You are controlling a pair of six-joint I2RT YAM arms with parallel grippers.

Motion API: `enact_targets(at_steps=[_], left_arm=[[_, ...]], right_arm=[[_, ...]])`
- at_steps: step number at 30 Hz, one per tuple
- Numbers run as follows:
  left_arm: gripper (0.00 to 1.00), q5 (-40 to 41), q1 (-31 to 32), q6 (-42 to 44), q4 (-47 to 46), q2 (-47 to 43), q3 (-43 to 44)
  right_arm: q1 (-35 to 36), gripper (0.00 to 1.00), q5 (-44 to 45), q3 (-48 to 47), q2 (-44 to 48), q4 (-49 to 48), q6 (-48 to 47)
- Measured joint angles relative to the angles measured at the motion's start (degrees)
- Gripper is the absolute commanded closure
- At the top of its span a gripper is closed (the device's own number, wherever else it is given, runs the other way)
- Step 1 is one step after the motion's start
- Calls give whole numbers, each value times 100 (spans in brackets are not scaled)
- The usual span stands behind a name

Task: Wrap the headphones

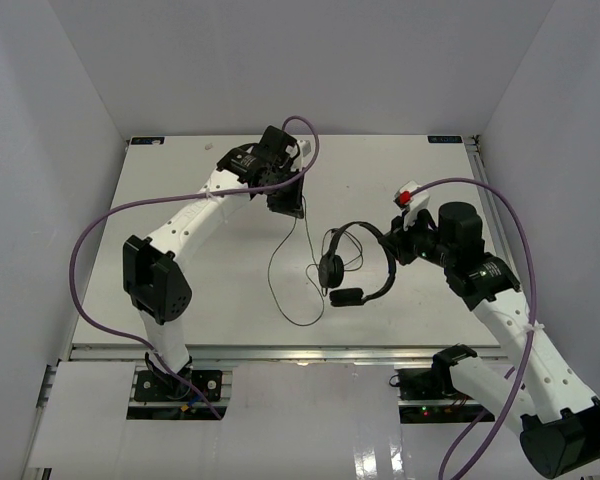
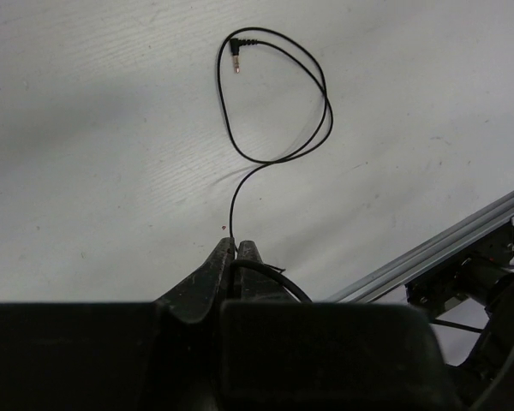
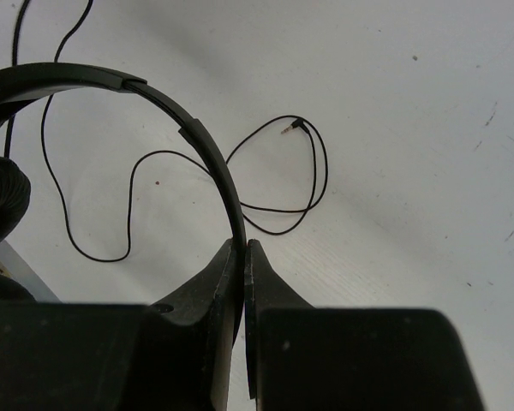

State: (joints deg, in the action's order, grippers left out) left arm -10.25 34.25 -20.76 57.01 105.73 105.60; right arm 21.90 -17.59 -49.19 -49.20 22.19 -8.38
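Black headphones point(image 1: 330, 270) mid-table — headband arching right, cable point(image 2: 331, 111) sprawled loose.

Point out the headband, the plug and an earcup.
headband point(image 3: 201, 145), right wrist view, middle of the arch.
plug point(image 2: 234, 58), left wrist view, its shaft.
earcup point(image 1: 330, 270), top view, centre of the round pad.

Your table point(image 1: 210, 290) is brightly, evenly lit; shadows on it are faint, glare lies beyond its near edge, cable point(image 2: 329, 116) sharp.
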Motion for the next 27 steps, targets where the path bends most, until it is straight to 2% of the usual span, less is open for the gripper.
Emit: enact_targets(at_steps=[9, 13, 19, 23, 27], left_arm=[[100, 11, 37, -182, 116, 4, 128], [100, 264, 83, -170, 270, 4, 128], [100, 1058, 119, -117, 565, 24, 182], [100, 1368, 116, -115, 635, 169, 458], [100, 1465, 113, -113, 622, 397, 658]], right_arm=[[195, 92, 549, 283, -350, -529, 741], [328, 92, 1305, 282, -587, -696, 803], [373, 92, 2471, 280, -865, -764, 804], [368, 92, 2405, 280, -865, -781, 807], [373, 92, 1662, 222, -839, -783, 715]])
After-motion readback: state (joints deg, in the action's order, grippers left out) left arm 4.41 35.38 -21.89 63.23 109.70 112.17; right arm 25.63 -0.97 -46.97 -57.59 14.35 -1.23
